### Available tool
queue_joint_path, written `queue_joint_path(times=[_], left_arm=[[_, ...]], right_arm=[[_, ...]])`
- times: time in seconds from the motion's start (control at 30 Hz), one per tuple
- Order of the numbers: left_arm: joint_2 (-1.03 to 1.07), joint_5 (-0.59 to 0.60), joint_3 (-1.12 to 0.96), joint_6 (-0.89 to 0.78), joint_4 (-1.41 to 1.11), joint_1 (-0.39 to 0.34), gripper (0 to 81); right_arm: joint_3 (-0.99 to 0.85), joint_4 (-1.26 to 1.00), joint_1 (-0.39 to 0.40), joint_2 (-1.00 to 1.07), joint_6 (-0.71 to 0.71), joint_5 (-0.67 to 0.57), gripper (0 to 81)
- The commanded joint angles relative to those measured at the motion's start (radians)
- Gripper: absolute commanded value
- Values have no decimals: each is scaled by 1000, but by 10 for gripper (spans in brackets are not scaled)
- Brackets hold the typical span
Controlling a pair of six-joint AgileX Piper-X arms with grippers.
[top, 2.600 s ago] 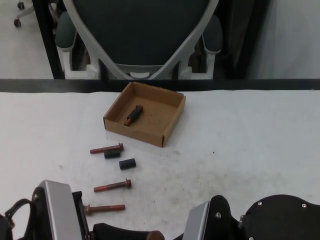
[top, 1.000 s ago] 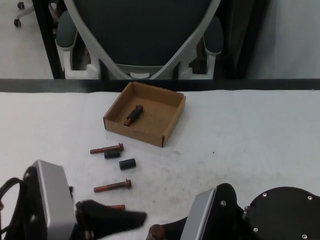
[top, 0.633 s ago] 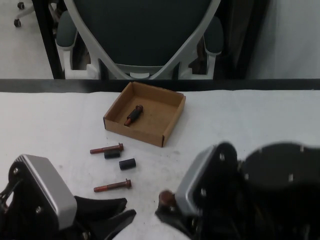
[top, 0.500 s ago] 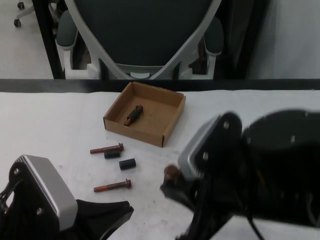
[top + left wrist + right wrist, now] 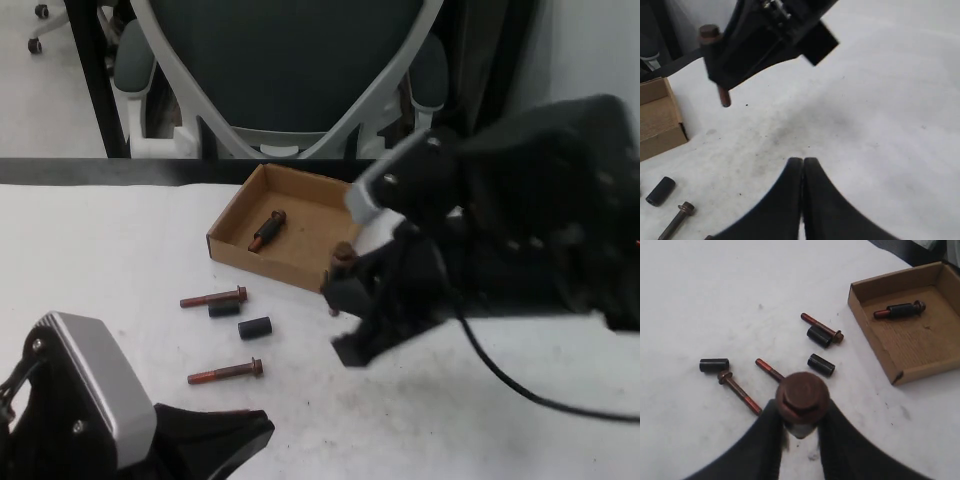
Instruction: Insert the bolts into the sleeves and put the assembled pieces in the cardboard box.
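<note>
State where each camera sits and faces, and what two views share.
High view: behind both arms, looking forward and down over the bench; the right claw holds a bolt near the cardboard box.
Left wrist view: on the left wrist, facing across the bench; the left claw, shut, shows.
Right wrist view: on the right wrist, looking down past the held bolt.
Shared: all three show that bolt and the box.

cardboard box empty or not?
Not empty: one sleeved bolt lies on the floor of the cardboard box.

An office-like workroom: a wheeled desk chair (image 5: 280, 60) stands behind the white bench (image 5: 100, 230).
</note>
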Motion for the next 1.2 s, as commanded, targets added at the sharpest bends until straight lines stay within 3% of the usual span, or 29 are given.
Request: queue_joint_path(times=[0.0,0.57,1.17], left_arm=[[-9,12,-10,-3,-5,1,3],[-6,12,47,-3,-15,1,3],[-6,12,47,-3,-34,1,3]], right_arm=[[-59,-13,-22,56,-4,-40,2],[-599,275,-183,480,-46,-132,2],[-977,502,-267,746,-47,-192,2]])
